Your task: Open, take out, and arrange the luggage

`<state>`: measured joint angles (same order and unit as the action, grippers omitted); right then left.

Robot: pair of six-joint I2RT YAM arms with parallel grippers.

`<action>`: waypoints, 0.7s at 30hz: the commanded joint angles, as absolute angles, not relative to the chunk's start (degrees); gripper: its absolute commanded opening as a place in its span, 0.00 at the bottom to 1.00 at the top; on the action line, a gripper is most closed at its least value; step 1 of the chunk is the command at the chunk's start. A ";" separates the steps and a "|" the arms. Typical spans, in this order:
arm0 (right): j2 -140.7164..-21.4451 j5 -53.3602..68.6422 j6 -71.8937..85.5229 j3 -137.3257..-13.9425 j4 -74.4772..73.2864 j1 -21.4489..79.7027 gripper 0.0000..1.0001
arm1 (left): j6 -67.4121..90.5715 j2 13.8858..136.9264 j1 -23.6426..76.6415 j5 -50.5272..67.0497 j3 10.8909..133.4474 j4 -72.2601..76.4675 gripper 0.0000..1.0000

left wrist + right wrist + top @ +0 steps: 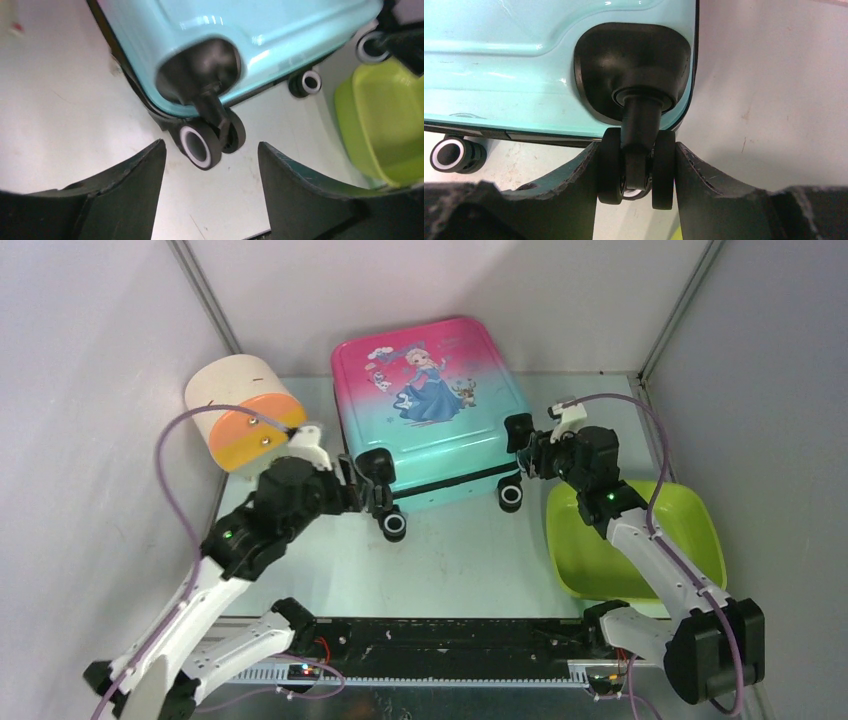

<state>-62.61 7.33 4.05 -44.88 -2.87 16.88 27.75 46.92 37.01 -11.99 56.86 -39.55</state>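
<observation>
Pink-to-teal hard shell of the luggage [425, 400], lying flat at the rear centre of the table [460, 560], printed face up, wheeled end toward the arm bases. Closed along the dark seam between the two halves. Left gripper [368, 485] positioned at the near-left corner of the case, jaws spread wide, nothing held. In the left wrist view, left gripper [211, 145] aimed at the left caster [197, 145] — black wheel with a white ring, hanging from a black socket in the teal shell [260, 30], just ahead of the fingertips and clear of both. Right gripper [527, 445] set against the near-right corner of the case. In the right wrist view, right gripper [636, 150] clamped on the right caster [636, 170] — twin black wheels on a short black stem, one finger [579, 190] pressed to each outer wheel face, teal shell [499, 65] directly above. Lime-green tub [640, 540] on the table to the right of the case, partly under the right arm. Cream-and-orange cylinder [245, 410] on its side at the rear left, just beside the left gripper.
</observation>
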 commanded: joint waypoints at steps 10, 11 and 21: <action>-61.53 4.16 11.62 -54.61 -9.45 13.30 0.74 | 6.92 37.21 17.59 -3.93 56.99 -34.33 0.77; -61.26 1.83 15.74 -55.96 -14.14 13.55 0.76 | 7.50 38.26 15.34 -0.82 56.81 -33.73 0.77; -57.68 -12.64 38.73 -61.13 -24.90 32.38 0.80 | 21.90 43.86 -6.89 18.43 49.34 -18.78 0.75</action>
